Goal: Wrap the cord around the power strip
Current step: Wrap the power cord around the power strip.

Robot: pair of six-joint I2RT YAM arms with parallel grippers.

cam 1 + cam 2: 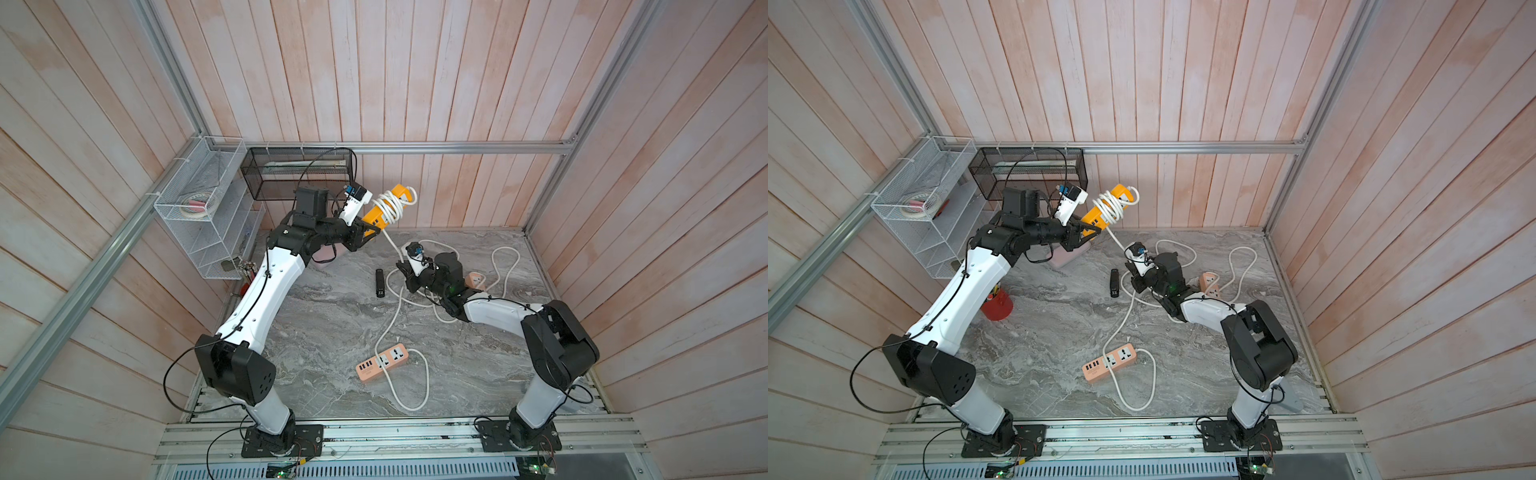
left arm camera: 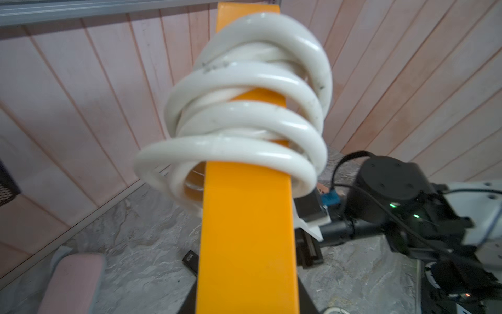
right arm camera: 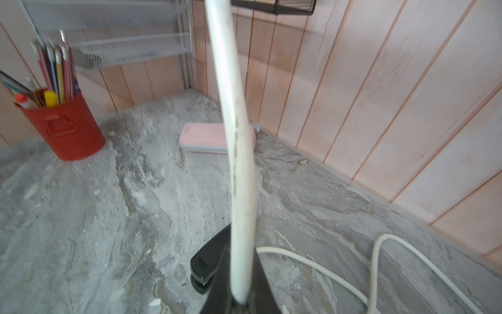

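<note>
Left hand (image 1: pixel 362 235): clenched on the low end of the orange power strip (image 1: pixel 371 217), raised near the back wall.
Right hand (image 1: pixel 404 269): clenched on the white cord (image 1: pixel 390 206), below its coils.
Technique: carry the cord taut around the strip and lay each loop snug beside the last.

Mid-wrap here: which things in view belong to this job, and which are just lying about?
In the job: orange power strip, raised in the shut left gripper; white cord, coiled around it and pinched by the right gripper.

Lying about: pink power strip, black stapler, red pencil cup, pink case, white wire rack.
</note>
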